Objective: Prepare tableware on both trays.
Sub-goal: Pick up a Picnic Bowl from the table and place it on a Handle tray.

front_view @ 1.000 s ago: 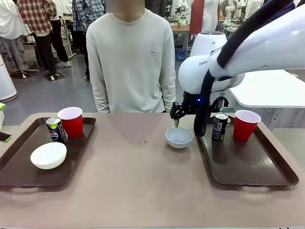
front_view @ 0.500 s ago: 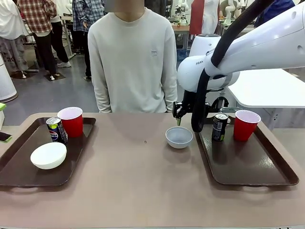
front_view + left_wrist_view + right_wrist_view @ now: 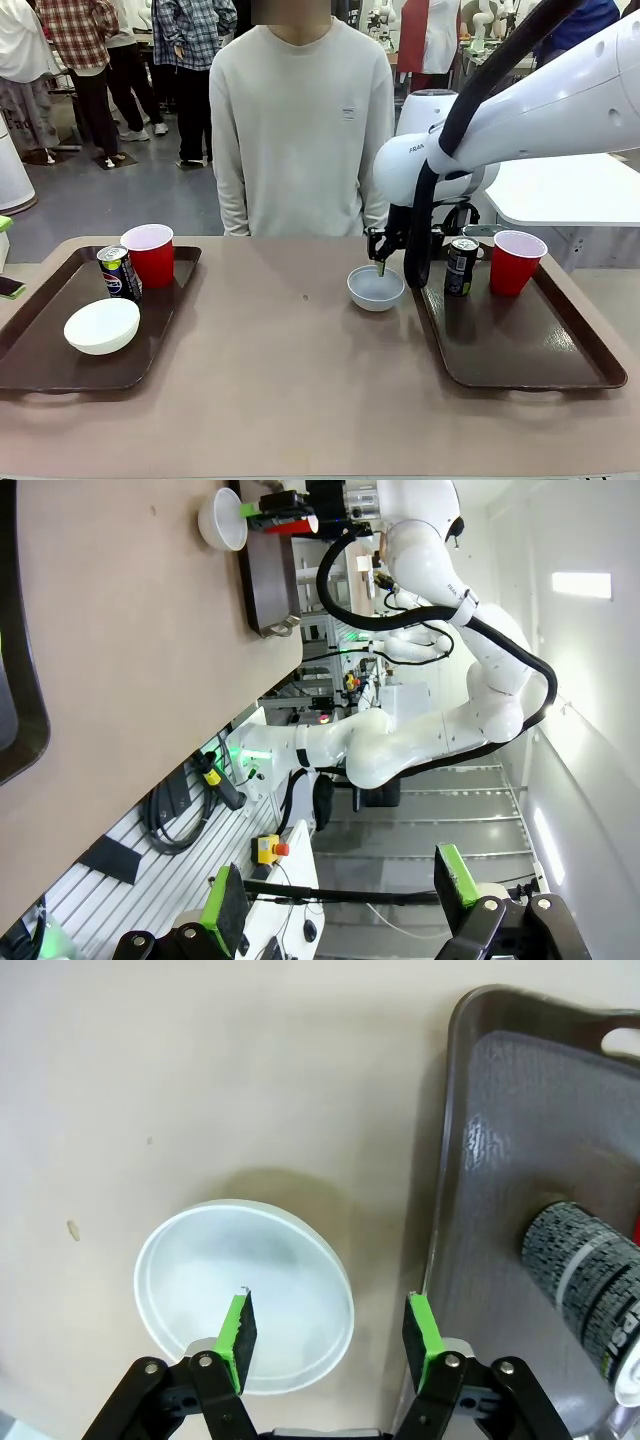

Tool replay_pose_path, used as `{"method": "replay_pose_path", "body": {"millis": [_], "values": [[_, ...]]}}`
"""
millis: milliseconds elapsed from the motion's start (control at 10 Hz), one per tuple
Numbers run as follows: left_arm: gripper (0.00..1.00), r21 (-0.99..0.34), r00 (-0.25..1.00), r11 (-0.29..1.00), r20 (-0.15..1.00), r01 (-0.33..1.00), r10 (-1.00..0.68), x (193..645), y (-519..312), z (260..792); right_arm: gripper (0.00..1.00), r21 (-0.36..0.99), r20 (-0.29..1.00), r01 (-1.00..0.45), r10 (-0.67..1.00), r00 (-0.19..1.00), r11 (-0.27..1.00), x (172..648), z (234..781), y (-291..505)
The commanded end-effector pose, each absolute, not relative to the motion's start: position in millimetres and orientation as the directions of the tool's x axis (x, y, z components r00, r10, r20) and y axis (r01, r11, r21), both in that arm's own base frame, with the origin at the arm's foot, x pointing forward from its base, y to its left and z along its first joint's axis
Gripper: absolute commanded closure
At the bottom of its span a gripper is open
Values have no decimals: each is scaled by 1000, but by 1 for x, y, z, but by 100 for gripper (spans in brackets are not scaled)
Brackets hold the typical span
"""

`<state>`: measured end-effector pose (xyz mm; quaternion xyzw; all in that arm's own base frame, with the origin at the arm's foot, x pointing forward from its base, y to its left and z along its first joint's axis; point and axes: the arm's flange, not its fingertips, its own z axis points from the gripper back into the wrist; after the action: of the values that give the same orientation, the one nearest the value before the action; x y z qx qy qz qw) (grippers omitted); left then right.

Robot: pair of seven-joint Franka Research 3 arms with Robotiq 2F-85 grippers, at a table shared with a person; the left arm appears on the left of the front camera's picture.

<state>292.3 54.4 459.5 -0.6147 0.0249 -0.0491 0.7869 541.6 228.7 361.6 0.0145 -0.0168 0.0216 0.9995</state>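
Brown and matte, the shared tabletop [image 3: 290,370] carries two dark brown rectangular plastic trays with raised rims, the left tray [image 3: 40,365] and the right tray [image 3: 530,350]. From the front, the left tray holds a red plastic cup [image 3: 150,255], a small dark soda can [image 3: 119,273] and a white bowl [image 3: 101,326]. The right tray holds a second red cup [image 3: 516,262] and a second dark can [image 3: 461,266], but no bowl. A greyish-white bowl [image 3: 376,288] sits on the bare table just beside that tray's left rim. The right gripper [image 3: 380,262] hangs right above the bowl's far edge, while a person in a pale sweater [image 3: 300,120] stands across the table.

The left wrist view looks sideways along the table; the left gripper [image 3: 340,905] has its green pads set wide apart, holding nothing, well away from the work.

Looking down from the right wrist, the right gripper [image 3: 329,1332] has its jaws spread, one green pad [image 3: 238,1328] over the bowl's inside [image 3: 243,1290] and the other outside the rim, beside the tray's edge [image 3: 440,1190].

The step in hand seems to be gripping this last bowl by its rim. Next would be lowering until the rim sits between the pads, closing, then lifting it over the raised rim onto the tray's free floor, clear of the can.
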Motion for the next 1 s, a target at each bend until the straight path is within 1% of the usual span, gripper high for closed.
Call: {"method": "replay_pose_path", "body": {"millis": [0,100,200,700,800,900], "values": [[0,-973,993,222,46,70,-109,292,55,460,23,-1,29,-32,32,999,999,545,349,232],[0,-973,993,222,46,70,-109,292,55,460,23,-5,18,-36,37,999,999,545,343,231],[0,-973,993,222,46,70,-109,292,55,460,31,1,13,-46,46,999,999,545,341,230],[0,-973,993,222,46,70,-109,292,55,460,79,16,-4,-41,41,999,999,546,342,229],[0,-973,993,222,46,70,-109,292,55,460,100,20,-11,-52,52,999,998,545,341,228],[0,-973,993,222,46,70,-109,292,55,460,100,27,-18,-65,65,998,998,545,342,227]]}}
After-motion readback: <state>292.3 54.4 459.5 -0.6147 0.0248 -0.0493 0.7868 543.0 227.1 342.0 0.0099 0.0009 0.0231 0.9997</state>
